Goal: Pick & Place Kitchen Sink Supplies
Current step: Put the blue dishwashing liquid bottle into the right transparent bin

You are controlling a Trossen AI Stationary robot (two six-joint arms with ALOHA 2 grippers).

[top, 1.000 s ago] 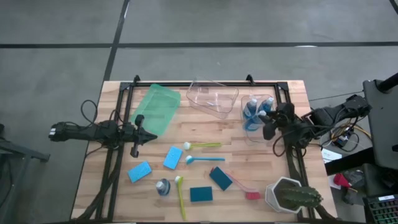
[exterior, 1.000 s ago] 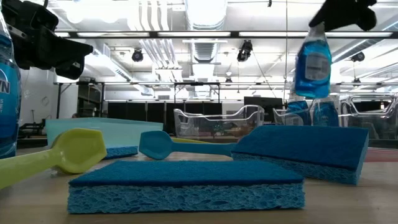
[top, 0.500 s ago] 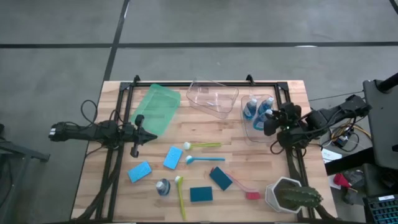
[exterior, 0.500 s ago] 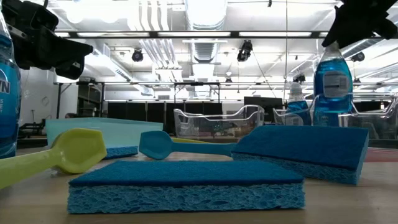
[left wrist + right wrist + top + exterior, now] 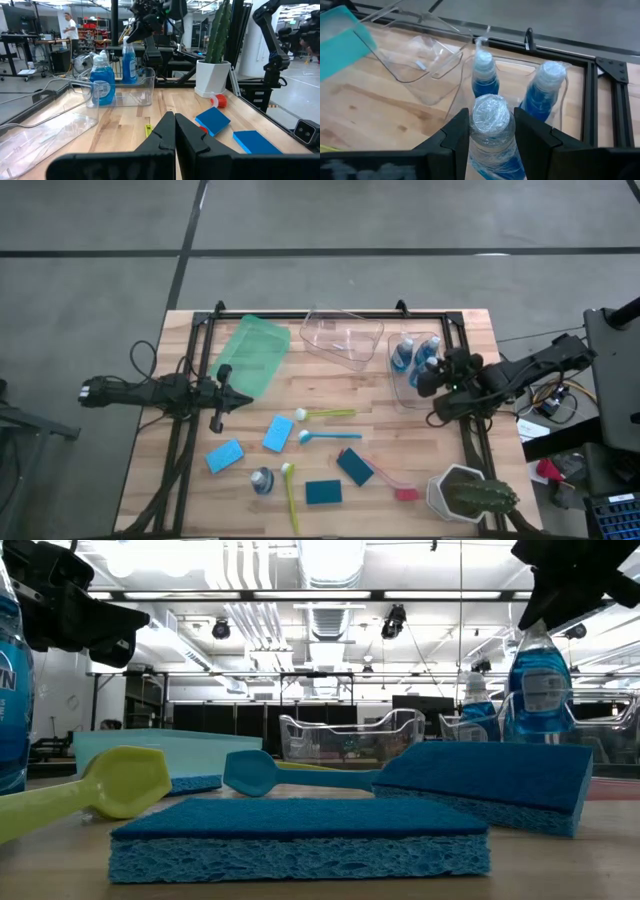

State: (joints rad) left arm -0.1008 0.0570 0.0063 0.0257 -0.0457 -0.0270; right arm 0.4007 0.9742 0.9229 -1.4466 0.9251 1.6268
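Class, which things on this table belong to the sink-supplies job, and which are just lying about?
Job: bottles, sponges, brushes; right gripper grips one bottle at the small clear bin.
Lying about: cactus, green bin, large clear bin; left gripper idle.

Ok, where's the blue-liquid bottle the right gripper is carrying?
In the high view, the right gripper holds the blue-liquid bottle over the small clear plastic bin at the table's right side, beside two bottles already inside.
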